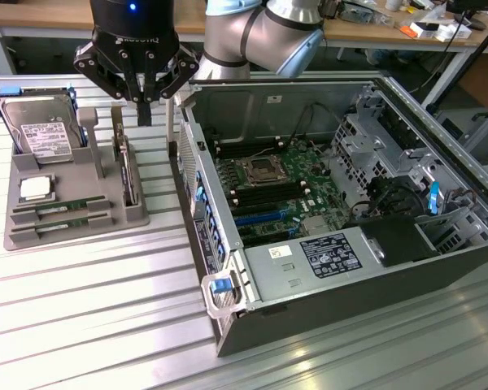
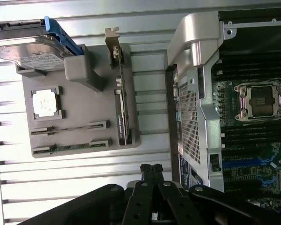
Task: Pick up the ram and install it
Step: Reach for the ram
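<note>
On a metal tabletop, a grey holder tray carried two green ram sticks in slots along its nearest edge, a square processor behind them and a hard drive propped at its far edge. An expansion card stood upright along the edge facing an open computer case. The black gripper hung above the tray's far corner by the card, closed tight and holding nothing, well apart from the ram sticks.
</note>
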Tool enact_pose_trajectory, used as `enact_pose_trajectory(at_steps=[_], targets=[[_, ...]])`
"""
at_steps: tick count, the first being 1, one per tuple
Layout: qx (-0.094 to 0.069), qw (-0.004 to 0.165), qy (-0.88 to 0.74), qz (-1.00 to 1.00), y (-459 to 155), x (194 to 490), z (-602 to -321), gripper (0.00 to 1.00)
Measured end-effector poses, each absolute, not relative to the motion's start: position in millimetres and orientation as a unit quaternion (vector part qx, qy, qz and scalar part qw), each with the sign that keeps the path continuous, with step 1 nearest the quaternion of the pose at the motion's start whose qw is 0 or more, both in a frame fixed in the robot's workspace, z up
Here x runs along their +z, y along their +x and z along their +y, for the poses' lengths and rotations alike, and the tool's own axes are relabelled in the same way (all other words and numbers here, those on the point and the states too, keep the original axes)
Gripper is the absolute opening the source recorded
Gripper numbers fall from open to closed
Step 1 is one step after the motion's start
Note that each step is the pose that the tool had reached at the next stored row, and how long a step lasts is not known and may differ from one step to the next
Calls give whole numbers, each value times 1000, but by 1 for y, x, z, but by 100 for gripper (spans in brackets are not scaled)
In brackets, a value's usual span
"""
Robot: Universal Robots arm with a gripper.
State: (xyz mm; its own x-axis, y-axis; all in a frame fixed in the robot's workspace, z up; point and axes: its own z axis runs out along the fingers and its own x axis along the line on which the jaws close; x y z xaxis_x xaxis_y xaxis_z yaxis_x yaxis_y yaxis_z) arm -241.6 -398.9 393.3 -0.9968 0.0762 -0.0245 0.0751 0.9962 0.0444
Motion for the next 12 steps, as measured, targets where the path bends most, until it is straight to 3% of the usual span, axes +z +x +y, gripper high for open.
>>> enact_pose_trajectory(at_steps=[12], targets=[[22, 13, 38, 999, -251, 393, -399, 11]])
